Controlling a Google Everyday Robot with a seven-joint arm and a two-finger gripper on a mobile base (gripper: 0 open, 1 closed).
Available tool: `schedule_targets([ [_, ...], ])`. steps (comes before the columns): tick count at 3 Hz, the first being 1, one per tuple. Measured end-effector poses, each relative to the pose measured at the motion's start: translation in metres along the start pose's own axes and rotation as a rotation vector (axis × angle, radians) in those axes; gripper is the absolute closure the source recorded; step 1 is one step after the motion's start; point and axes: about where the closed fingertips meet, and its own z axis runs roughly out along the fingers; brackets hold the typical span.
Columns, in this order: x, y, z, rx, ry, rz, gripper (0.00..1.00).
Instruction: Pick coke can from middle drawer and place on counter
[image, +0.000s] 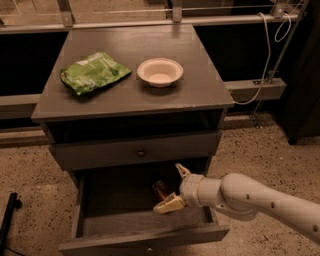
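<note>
Hovering gripper (175, 188): inside the open drawer (115, 205), with its fingers (169, 204) spread wide, one high and one low, pinching nothing.
Can (161, 190): in the drawer, towards the back and right of centre, just beside the gripper's open mouth. It sits in shadow, so I cannot tell whether it stands or lies.
Handling: probably light, with thin metal walls and a smooth, slippery skin. It would dent under a hard squeeze and roll if nudged on its side.
Hold: best taken across the round body about halfway along, a finger on each opposite side and clear of the ends.
Edges: the upper front (100, 152) hangs close above the gripper, and the front panel (145, 239) runs below the arm. A lift likely calls for drawing out forward before rising.
Counter (200, 95): the bag (92, 75) lies at left and the bowl (160, 71) near the middle. There is bare room along the right side and the front edge.
</note>
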Motion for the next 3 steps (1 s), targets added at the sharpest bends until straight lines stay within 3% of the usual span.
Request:
schedule_targets([
  [1, 0.053, -0.012, 0.040, 0.038, 0.023, 0.053, 0.00],
  [3, 0.112, -0.008, 0.099, 0.019, 0.065, 0.114, 0.00],
])
